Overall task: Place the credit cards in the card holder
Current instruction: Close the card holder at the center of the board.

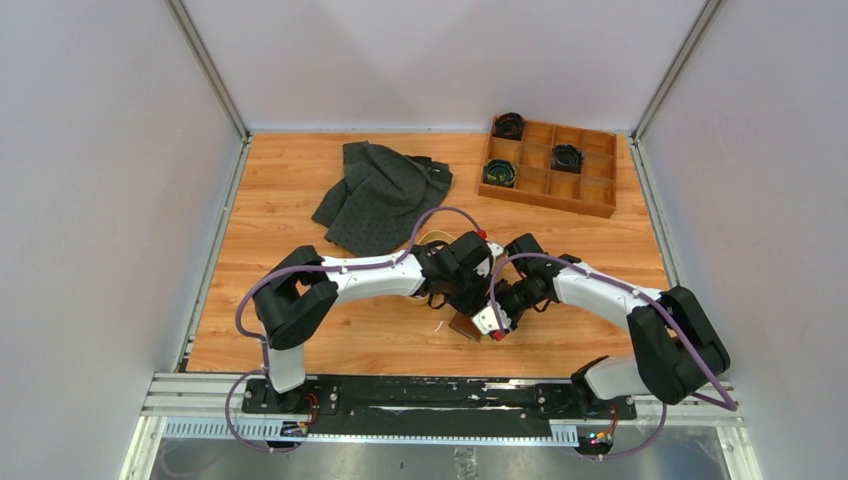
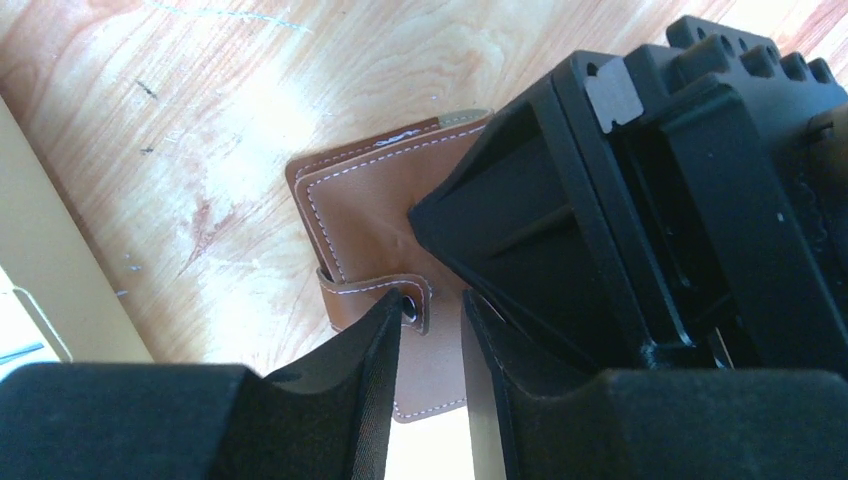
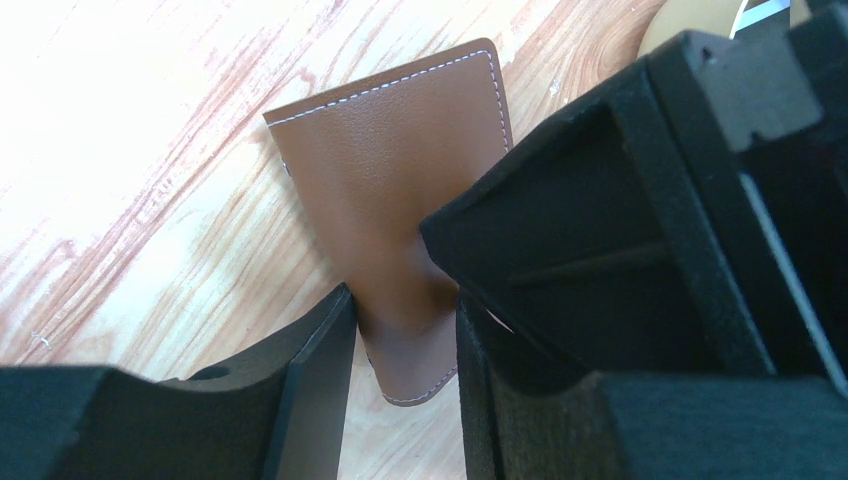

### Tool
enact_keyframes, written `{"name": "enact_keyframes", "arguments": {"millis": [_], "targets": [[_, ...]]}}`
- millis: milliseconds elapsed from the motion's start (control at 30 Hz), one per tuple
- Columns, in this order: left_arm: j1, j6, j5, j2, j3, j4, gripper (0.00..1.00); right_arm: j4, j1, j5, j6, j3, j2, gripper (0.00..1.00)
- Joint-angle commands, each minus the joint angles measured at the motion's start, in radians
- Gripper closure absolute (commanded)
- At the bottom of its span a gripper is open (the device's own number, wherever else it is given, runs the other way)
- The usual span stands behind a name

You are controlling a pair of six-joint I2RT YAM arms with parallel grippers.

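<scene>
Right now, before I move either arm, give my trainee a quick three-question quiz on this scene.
1. True or false: the wallet sits inside the wooden box.
2. What lies back left on the table? A) grey cloth B) plate C) bottle
3. Fill in: ___ box compartments hold a black item.
Key: 1 false; 2 A; 3 three.

Wooden table [image 1: 300, 340]: card holder [image 1: 464, 326], cloth [image 1: 380, 195], box [image 1: 560, 204]
</scene>
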Motion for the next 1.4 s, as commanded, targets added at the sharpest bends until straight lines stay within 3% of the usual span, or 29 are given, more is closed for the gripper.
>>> {"name": "enact_keyframes", "arguments": {"millis": [0,533,1367], "targets": [[-0.027,-0.023,0.101,0.029,-0.021,0.076,0.65,-0.100,0.020,0.176,0.056,-0.051,0.077,0.78],[0.039,-0.223,0.214,-0.012,-0.186,0.341,0.59,-0.107,0.020,0.178,0.062,-0.048,0.075,0.79],[0.055,-0.438,0.154,-0.015,-0.295,0.472,0.65,-0.115,0.020,0.179,0.068,-0.048,0.069,0.79]]}}
